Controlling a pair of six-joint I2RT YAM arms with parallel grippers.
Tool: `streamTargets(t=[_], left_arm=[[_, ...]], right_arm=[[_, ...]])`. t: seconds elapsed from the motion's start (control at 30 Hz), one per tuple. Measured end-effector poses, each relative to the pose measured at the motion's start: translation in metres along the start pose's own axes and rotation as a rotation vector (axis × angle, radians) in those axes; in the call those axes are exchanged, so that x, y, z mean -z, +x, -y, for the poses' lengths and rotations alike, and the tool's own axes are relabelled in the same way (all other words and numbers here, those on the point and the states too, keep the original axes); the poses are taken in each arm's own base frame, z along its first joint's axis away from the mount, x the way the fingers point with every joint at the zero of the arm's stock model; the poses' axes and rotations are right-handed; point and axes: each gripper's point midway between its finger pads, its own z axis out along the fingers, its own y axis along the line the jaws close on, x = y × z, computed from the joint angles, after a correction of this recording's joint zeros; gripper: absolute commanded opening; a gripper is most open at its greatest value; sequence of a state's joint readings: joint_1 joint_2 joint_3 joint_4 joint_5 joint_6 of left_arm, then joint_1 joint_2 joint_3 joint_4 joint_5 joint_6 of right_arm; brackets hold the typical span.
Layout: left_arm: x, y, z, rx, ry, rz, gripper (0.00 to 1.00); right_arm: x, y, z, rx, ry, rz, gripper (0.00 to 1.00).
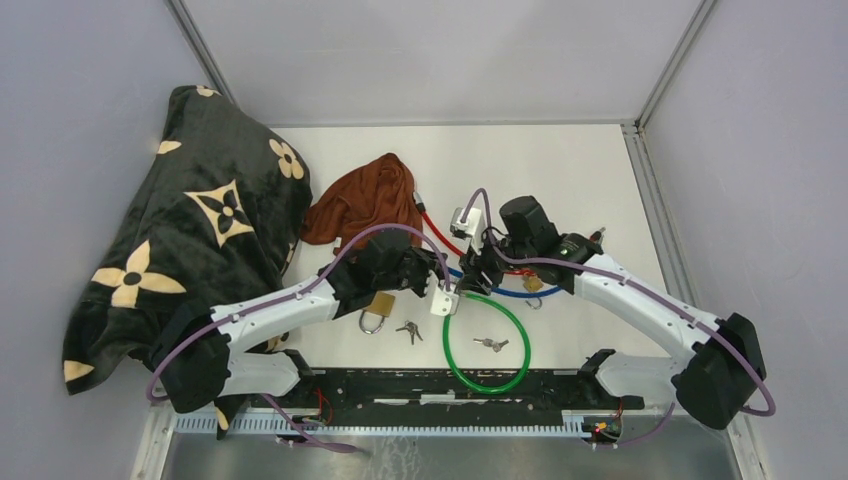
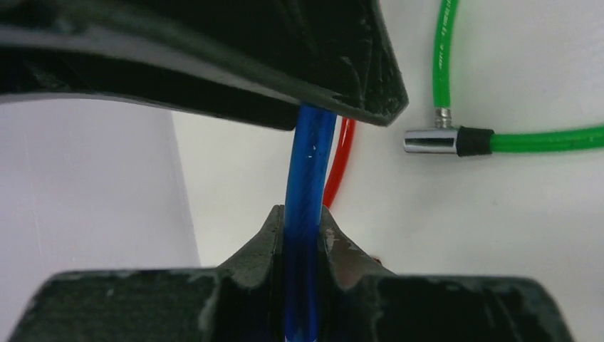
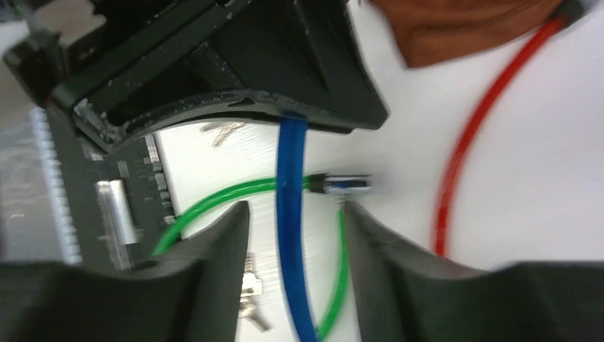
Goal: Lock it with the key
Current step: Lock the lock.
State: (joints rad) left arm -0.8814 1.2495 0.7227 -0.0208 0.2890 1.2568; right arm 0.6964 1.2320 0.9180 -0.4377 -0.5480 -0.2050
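Note:
A blue cable lock (image 1: 520, 291) lies across the middle of the table. My left gripper (image 1: 438, 280) is shut on the blue cable (image 2: 308, 171), which runs straight up between its fingertips (image 2: 276, 226). My right gripper (image 1: 478, 272) faces it closely from the right. In the right wrist view its jaws (image 3: 295, 210) stand open, with the blue cable (image 3: 290, 235) passing loosely between them and touching neither finger. One bunch of keys (image 1: 408, 331) lies near a brass padlock (image 1: 378, 311). Another key (image 1: 490, 344) lies inside the green cable loop (image 1: 487, 345).
A red cable (image 1: 440, 235) runs out from under a brown cloth (image 1: 365, 200) behind the grippers. A large black patterned blanket (image 1: 190, 230) covers the left side. The green cable's metal end (image 2: 431, 141) lies just right of the left gripper.

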Motion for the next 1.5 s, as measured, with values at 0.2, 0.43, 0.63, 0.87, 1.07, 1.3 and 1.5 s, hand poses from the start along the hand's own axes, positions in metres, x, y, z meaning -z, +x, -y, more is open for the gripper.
streamTargets(t=[0.2, 0.43, 0.63, 0.87, 1.07, 1.3, 1.5], left_arm=[[0.019, -0.007, -0.022, 0.348, -0.133, 0.031, 0.02], [0.091, -0.024, -0.076, 0.84, -0.406, 0.264, 0.02], [0.121, -0.052, -0.068, 1.039, -0.422, 0.489, 0.02], [0.137, -0.047, -0.057, 1.159, -0.472, 0.549, 0.02], [0.156, -0.053, -0.066, 1.152, -0.534, 0.616, 0.02], [0.164, -0.057, -0.068, 1.162, -0.56, 0.654, 0.02], [0.164, -0.055, -0.067, 1.169, -0.563, 0.655, 0.02]], right_arm=[[0.039, -0.042, 0.037, 0.101, 0.273, 0.157, 0.98], [0.097, -0.074, 0.077, 0.203, 0.579, 0.336, 0.98], [0.102, -0.074, 0.096, 0.237, 0.649, 0.315, 0.98], [0.099, -0.076, 0.102, 0.24, 0.659, 0.332, 0.96], [0.075, -0.047, 0.108, 0.196, 0.653, 0.357, 0.93], [0.047, -0.019, 0.121, 0.124, 0.649, 0.38, 0.91], [0.022, -0.022, 0.127, 0.083, 0.588, 0.44, 0.86]])
